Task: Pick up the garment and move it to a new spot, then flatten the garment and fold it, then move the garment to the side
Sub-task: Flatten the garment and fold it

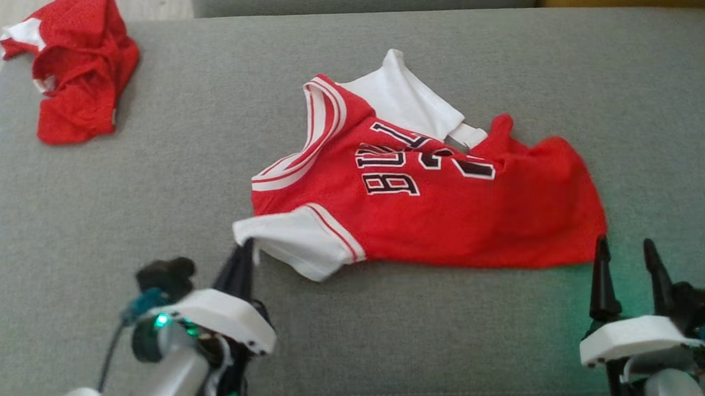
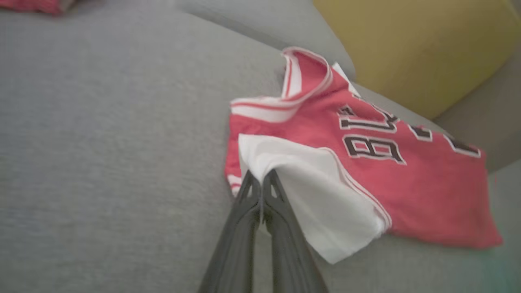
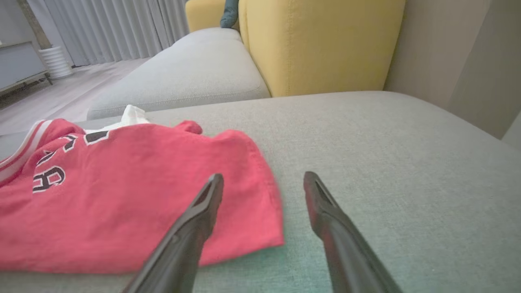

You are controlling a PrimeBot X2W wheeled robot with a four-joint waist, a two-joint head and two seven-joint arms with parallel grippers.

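The red basketball jersey with white sleeves (image 1: pixel 447 208) lies rumpled in the middle of the grey fabric sofa seat (image 1: pixel 150 201). The left gripper (image 1: pixel 245 248) has its fingers (image 2: pixel 245 203) pinched shut on the near white sleeve (image 1: pixel 303 243). The right gripper (image 1: pixel 625 245) stands wide open and empty, just beside the hem's near right corner. It should probably close on that corner first. Then both can lift together, keeping the cloth taut.

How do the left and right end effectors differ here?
The left end effector is shut; the right end effector is open. The left pinches the white sleeve of the jersey; the right grips nothing, poised at its hem corner. Both reach toward the same jersey on the grey cushion.
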